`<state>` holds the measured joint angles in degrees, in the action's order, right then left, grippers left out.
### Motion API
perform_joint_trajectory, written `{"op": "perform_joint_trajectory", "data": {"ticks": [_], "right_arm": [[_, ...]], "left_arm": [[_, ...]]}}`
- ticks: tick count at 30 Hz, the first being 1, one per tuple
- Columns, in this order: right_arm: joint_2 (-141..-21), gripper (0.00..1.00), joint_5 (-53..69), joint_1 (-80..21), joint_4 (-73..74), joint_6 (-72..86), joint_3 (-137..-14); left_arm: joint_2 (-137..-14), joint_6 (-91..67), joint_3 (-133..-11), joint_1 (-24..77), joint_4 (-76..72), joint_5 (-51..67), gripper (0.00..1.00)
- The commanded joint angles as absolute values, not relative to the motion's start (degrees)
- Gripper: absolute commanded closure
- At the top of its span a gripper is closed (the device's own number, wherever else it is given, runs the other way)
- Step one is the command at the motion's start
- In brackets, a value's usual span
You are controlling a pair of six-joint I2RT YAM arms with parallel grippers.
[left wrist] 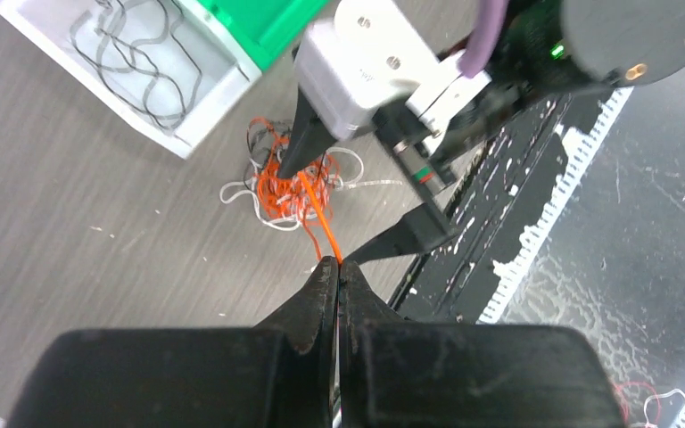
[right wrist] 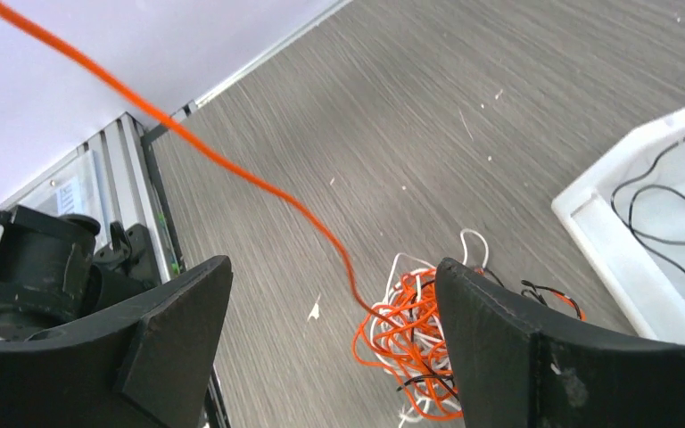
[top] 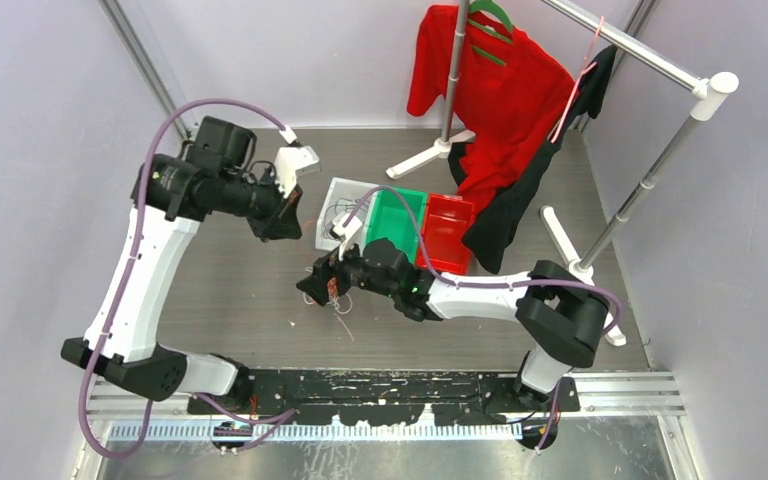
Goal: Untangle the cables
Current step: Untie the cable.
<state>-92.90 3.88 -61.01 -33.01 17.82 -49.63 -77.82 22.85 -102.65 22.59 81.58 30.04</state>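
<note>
Cable tangle (top: pixel 338 293) (orange, white, black) lying on desk (top: pixel 230 290), at 7 o'clock of white bin (top: pixel 332 192). Left jaws closed, pinching orange strand (left wrist: pixel 319 223) at tips. Strand stretching from tangle toward 6 o'clock in left wrist view. Right jaws spread wide, gripping nothing, hovering over tangle with one finger each side. Black cables (left wrist: pixel 134 62) lying loose inside white bin. Green bin (top: pixel 392 215) and red bin (top: pixel 448 228) sitting at 3 o'clock of white bin. Red garment (top: pixel 500 90) hanging on rack (top: pixel 650 60) at 1 o'clock.
</note>
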Motion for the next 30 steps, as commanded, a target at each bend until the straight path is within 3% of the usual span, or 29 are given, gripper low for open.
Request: {"op": "perform_joint_trajectory", "data": {"ticks": [1, 12, 19, 30], "right_arm": [[-95.6, 0.13, 4.5, -61.3, -38.3, 16.6, -53.9], [-100.9, 0.33, 5.9, -61.3, -41.8, 22.2, -54.9], [-103.4, 0.33, 4.6, -61.5, -46.4, 25.4, -50.6], [-103.7, 0.41, 0.2, -62.2, -49.2, 27.1, -41.9]], "left_arm": [[-79.0, 20.8, -111.8, 22.4, 86.3, 31.5, 1.0], [-77.9, 15.9, -127.3, 22.4, 79.5, 28.8, 1.0], [-70.8, 13.0, -121.0, 22.4, 63.0, 24.2, 1.0], [-74.2, 13.2, -132.2, 22.4, 62.8, 21.2, 1.0]]}}
